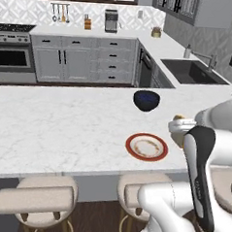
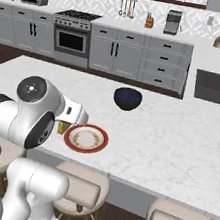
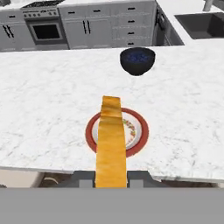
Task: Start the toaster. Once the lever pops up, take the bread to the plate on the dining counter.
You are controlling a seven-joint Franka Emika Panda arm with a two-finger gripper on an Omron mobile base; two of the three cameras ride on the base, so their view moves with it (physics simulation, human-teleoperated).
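My gripper point(image 3: 111, 177) is shut on the bread point(image 3: 111, 144), a slice seen edge-on with its golden crust reaching out over the plate point(image 3: 90, 133). The red-rimmed plate point(image 1: 131, 144) lies near the front edge of the white marble dining counter point(image 1: 64, 124). In the left base view the gripper point(image 1: 178, 125) hovers just right of the plate, with a bit of bread point(image 1: 177, 118) showing. From the right base view the gripper point(image 2: 73, 115) hangs at the left rim of the plate point(image 2: 70, 137), above the dining counter point(image 2: 167, 142). The toaster is on the back counter, at the far left of the right base view.
A dark blue bowl point(image 1: 146, 100) point(image 3: 138, 60) stands on the counter behind the plate. Padded stools point(image 1: 37, 198) point(image 2: 81, 188) line the counter's near side. Beyond lie grey cabinets, a stove point(image 2: 74, 35) and a sink point(image 1: 191, 71).
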